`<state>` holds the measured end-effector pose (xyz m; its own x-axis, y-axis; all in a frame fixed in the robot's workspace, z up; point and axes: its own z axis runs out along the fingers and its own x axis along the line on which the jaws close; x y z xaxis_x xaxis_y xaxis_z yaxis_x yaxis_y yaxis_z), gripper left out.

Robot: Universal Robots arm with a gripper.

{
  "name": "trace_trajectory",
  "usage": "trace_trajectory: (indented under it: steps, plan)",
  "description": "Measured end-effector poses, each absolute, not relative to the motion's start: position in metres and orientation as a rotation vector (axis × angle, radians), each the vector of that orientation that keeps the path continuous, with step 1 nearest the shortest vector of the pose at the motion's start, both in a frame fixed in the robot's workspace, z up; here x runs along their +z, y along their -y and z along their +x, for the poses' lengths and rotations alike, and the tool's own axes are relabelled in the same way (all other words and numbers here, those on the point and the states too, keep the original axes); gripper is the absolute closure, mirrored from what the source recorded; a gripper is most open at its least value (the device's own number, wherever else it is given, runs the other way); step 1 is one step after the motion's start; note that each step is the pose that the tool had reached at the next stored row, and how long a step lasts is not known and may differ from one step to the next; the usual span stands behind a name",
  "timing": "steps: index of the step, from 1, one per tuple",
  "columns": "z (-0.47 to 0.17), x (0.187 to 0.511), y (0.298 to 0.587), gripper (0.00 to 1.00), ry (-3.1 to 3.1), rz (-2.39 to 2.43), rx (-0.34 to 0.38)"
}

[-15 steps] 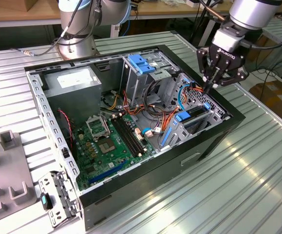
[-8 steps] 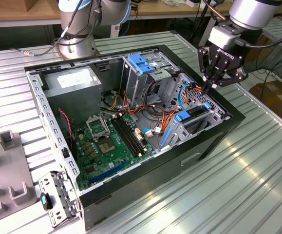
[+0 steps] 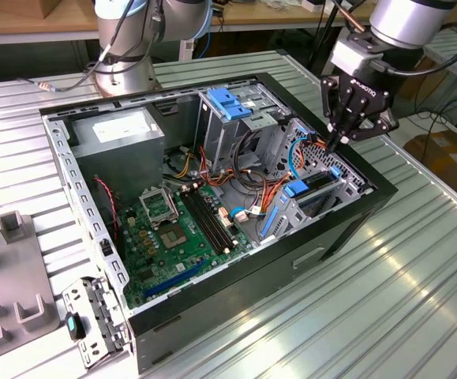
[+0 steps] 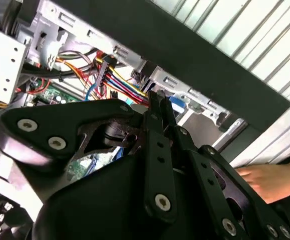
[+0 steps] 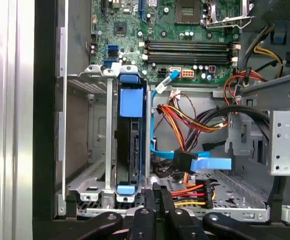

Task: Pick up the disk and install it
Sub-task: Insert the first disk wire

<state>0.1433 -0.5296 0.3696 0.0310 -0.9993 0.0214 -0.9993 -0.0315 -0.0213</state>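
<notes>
The disk (image 5: 130, 150) stands on edge in a slot of the metal drive cage (image 5: 92, 125) inside the open computer case, its blue side rails at both ends. In the exterior view the disk (image 3: 316, 188) sits low in the cage at the case's right end. My gripper (image 3: 335, 144) hovers just above that cage, close to the case wall, its fingers nearly shut, most likely with something between them. In the first wrist view the gripper (image 5: 160, 195) is at the cage's edge, beside the disk and apart from it. The second wrist view shows the gripper (image 4: 158, 102) over the cables.
A grey power supply (image 3: 117, 130) and the motherboard (image 3: 173, 229) lie in the case. A blue-latched cage (image 3: 228, 103) rises mid-case. Coloured cables (image 5: 195, 120) and a blue data cable (image 5: 205, 162) crowd beside the disk. A hand (image 4: 265, 180) rests outside the case. A grey fixture (image 3: 7, 268) stands on the exterior view's left.
</notes>
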Motion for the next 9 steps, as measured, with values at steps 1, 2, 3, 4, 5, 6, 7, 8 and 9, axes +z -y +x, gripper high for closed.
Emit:
trace_trajectory:
  steps: [1, 2, 3, 4, 5, 6, 7, 8, 9]
  plan:
    - [0.1412, 0.3696, 0.5296, 0.84, -2.186, -2.255, -0.048]
    - [0.1395, 0.3696, 0.5296, 0.84, -2.188, -2.254, -0.048]
    - [0.1381, 0.3693, 0.5297, 0.84, -2.197, -2.244, -0.047]
    - [0.1381, 0.3688, 0.5296, 0.84, -2.216, -2.226, -0.048]
    - [0.138, 0.3682, 0.5296, 0.84, -2.239, -2.204, -0.048]
    - [0.1379, 0.3667, 0.5296, 0.84, -2.267, -2.176, -0.048]
    - [0.1372, 0.3661, 0.5308, 0.84, -2.268, -2.175, -0.048]
    - [0.1361, 0.3657, 0.5319, 0.84, -2.268, -2.175, -0.048]
    - [0.1343, 0.365, 0.5327, 0.84, -2.267, -2.174, -0.048]
